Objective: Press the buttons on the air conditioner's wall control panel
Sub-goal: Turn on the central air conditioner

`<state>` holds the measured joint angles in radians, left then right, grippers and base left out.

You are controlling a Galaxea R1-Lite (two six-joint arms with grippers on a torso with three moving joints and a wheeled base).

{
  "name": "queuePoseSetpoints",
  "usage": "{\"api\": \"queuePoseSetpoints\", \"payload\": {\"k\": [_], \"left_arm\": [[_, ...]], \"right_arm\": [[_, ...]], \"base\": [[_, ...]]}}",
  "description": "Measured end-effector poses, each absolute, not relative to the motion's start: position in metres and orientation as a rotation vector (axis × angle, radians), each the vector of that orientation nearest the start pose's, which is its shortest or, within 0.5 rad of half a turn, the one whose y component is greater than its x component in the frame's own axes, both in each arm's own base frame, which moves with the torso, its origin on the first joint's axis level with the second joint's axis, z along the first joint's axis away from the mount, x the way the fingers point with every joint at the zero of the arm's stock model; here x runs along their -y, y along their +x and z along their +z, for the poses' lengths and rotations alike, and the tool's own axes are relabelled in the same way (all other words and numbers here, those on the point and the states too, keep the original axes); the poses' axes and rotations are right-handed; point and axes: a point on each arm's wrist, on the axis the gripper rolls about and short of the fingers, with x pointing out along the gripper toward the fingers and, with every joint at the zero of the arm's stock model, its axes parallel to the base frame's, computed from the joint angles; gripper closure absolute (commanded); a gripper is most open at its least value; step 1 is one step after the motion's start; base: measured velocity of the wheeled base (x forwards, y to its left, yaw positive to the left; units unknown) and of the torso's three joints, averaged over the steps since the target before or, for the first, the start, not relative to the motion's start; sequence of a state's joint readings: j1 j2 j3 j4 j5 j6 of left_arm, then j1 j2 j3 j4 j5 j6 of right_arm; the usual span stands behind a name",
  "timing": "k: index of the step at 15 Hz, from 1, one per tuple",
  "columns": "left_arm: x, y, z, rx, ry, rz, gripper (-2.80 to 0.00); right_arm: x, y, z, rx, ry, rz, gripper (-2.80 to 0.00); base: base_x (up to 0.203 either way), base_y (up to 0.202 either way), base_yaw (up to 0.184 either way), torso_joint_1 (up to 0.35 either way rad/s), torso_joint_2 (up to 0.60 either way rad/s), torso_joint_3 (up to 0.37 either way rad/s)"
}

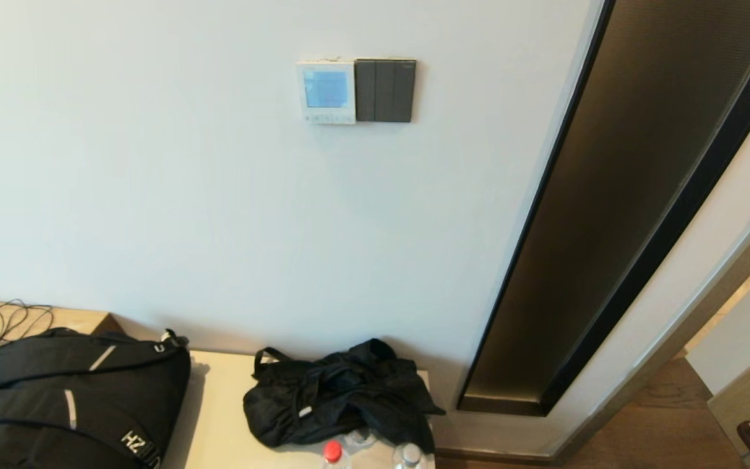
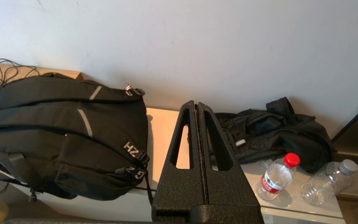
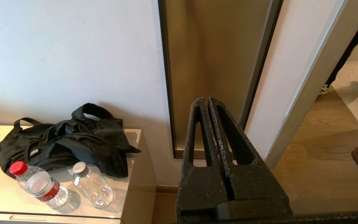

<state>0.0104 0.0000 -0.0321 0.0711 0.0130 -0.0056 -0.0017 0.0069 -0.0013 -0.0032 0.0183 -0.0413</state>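
Note:
The air conditioner's control panel point(image 1: 326, 92) is white with a blue screen and a row of small buttons along its lower edge. It hangs high on the white wall, next to a dark grey switch plate point(image 1: 385, 90). Neither gripper shows in the head view. My left gripper point(image 2: 196, 105) is shut and empty, low down, pointing at the wall above the cabinet. My right gripper point(image 3: 207, 100) is shut and empty, low down, pointing at the brown glass strip point(image 3: 210, 62). The panel is out of both wrist views.
A low cream cabinet point(image 1: 219, 417) stands under the panel. On it lie a black backpack point(image 1: 69, 397), a crumpled black bag point(image 1: 336, 391) and two plastic bottles point(image 2: 277, 177) point(image 2: 329, 182). A dark glass strip point(image 1: 616, 208) and a doorway lie to the right.

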Motion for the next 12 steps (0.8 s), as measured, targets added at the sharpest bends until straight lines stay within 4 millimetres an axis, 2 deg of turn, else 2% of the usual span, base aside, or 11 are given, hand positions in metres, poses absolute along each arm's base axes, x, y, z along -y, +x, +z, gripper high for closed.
{"api": "queuePoseSetpoints", "payload": {"k": [12], "left_arm": [[-0.0001,-0.0255,0.0771,-0.039,-0.004,0.023,0.00]], "right_arm": [[-0.0004,-0.0224,0.0758,-0.003,-0.034,0.014,0.00]], "base": [[0.000,0.000,0.000,0.000,0.00,0.000]]}}
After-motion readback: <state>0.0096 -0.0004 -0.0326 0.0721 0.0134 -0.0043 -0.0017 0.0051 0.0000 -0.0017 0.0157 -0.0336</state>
